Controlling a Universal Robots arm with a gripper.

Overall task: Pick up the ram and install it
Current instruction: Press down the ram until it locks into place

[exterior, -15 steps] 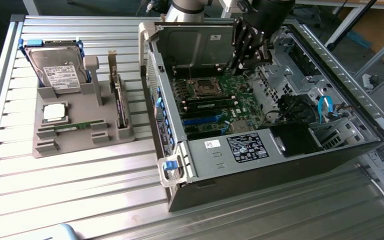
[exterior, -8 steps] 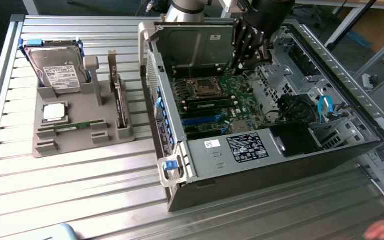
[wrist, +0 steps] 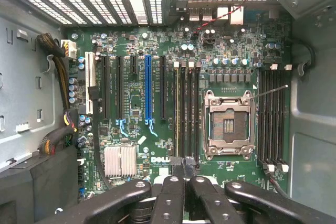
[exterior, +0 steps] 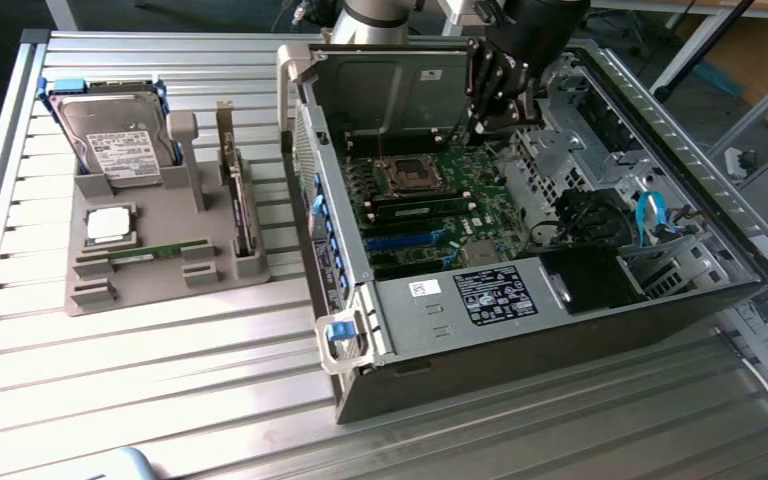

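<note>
One ram (exterior: 157,250), a slim green stick with black chips, lies in the grey holder (exterior: 91,300) on the exterior view's left. A second ram (exterior: 420,211) stands in a memory slot beside the empty processor socket (exterior: 404,176) inside the open computer case (exterior: 518,300). In the wrist view that seated ram (wrist: 177,108) is a thin pale edge among the black slots. My gripper (exterior: 498,122) hangs inside the case over the far part of the motherboard (wrist: 136,93). Its black fingers (wrist: 176,192) are shut, tips together (wrist: 185,170), with nothing between them.
The holder also carries a hard drive (exterior: 115,135), a square silver processor (exterior: 108,224) and an upright dark expansion card (exterior: 237,200). Case walls, a drive cage (exterior: 384,90) and cable bundles (wrist: 58,72) ring the motherboard. The ribbed metal table (exterior: 157,400) spreads around them.
</note>
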